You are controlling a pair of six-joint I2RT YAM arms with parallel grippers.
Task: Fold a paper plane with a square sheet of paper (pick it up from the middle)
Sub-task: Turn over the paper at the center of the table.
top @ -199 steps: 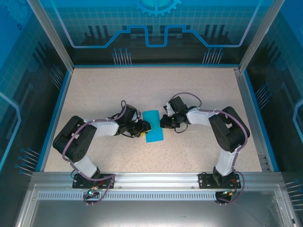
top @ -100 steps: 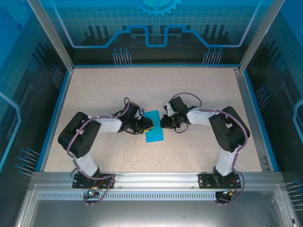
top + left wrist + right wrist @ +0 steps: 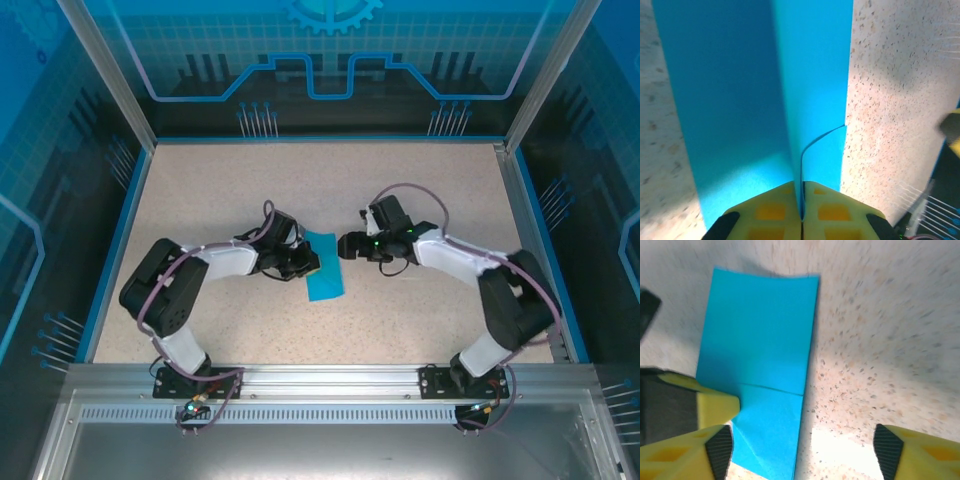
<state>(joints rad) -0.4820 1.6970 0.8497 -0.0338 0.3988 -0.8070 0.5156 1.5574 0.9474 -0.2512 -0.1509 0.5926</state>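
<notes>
This paper [image 3: 325, 268] is thin and floppy, so grab the crease [image 3: 788, 125]: left pincer [image 3: 801, 210] clenched there, right pincer [image 3: 804, 440] released beside it.

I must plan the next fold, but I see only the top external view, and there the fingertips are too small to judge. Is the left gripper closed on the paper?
Observer: Yes. In the left wrist view the left gripper is shut, and a fold line of the paper runs straight into the seam between its yellow fingers.
Operator: Does the right gripper hold the paper too?
Observer: No. In the right wrist view the right gripper is open, fingers wide apart, nothing pinched between them.
Operator: What shape is the paper?
Observer: The right wrist view shows a narrow rectangle lying on the table, with one crease across it.
</notes>
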